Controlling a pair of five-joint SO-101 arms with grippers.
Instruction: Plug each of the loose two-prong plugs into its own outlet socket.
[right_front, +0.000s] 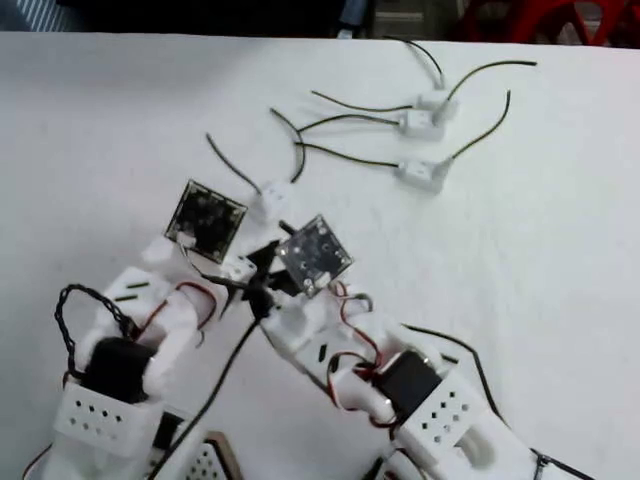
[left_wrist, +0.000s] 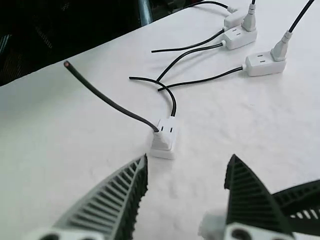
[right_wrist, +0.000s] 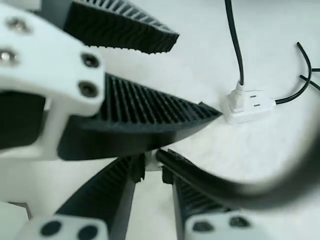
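A white outlet socket lies on the table with one black-corded plug in its side and two slots facing up; it is also the socket in the other views. My left gripper is open just short of it, holding nothing. My right gripper is shut on a small white two-prong plug, whose black cord trails back toward the arms. The left gripper's ribbed fingers lie between the right gripper and the socket.
Three more white sockets with cords plugged in lie at the far right of the white table. Loose black cords run between them. Both arm bases crowd the near edge.
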